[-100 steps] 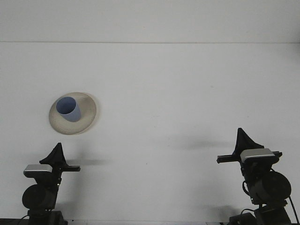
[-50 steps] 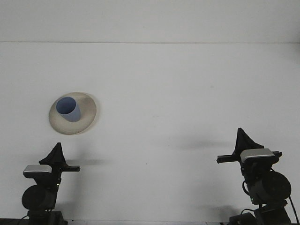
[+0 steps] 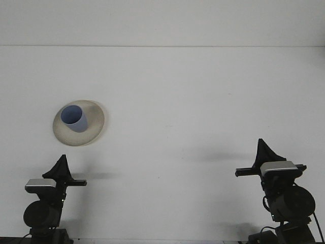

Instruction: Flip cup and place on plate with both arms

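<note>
Cup (image 3: 74, 118): pale blue, standing mouth-up on the plate, its opening turned slightly toward the camera so the inside shows; it sits toward the far left part of the plate, ahead of the left pincer and a little to that pincer's right, well apart from it.

Plate (image 3: 94, 127): cream, round, with a raised rim; it lies on the table ahead of the left pincer, and far off to the left of the right pincer — nothing lies between plate and either pincer.

Left pincer (image 3: 61, 163): at the near left edge of the table, pointing forward; it reads as one dark pointed shape with no gap showing between the fingers, so closed on nothing. It touches neither cup nor plate.

Right pincer (image 3: 262, 148): at the near right edge, also pointing forward, its tip reaching a little farther up the frame than the left one's; again a single dark wedge with the fingers together, holding nothing.

Table (image 3: 193, 91): plain white surface, bare around both pincers; each arm casts a faint shadow to its side.

Wall (image 3: 162, 23): white — it meets the table's far edge in a straight line beyond both pincers.
</note>
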You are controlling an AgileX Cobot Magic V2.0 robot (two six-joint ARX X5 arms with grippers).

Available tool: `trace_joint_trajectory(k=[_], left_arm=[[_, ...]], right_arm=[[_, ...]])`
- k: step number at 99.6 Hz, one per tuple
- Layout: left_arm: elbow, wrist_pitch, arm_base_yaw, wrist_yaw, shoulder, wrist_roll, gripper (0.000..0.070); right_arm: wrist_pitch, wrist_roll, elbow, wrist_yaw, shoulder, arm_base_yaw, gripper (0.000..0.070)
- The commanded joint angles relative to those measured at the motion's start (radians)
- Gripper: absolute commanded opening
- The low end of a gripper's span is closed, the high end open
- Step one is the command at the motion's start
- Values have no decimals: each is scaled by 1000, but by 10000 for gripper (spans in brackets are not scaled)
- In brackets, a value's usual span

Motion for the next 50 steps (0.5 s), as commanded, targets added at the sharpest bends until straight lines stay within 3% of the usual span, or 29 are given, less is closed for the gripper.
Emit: trace_joint_trajectory(k=[1,16,32,50], left_arm=[[-20,11,1,-2,0,-2,13],[-20,11,1,-2,0,-2,13],[-20,11,1,-2,0,-2,13],[-20,11,1,-2,0,-2,13]], right_arm=[[6,-76,1,22,-15,-3,4],[31,-156,-68,-12,-87,-53,4],[117,-253,-257,-126,-206,-132,4],[133,-293,-431,-137,-347,-144,4]])
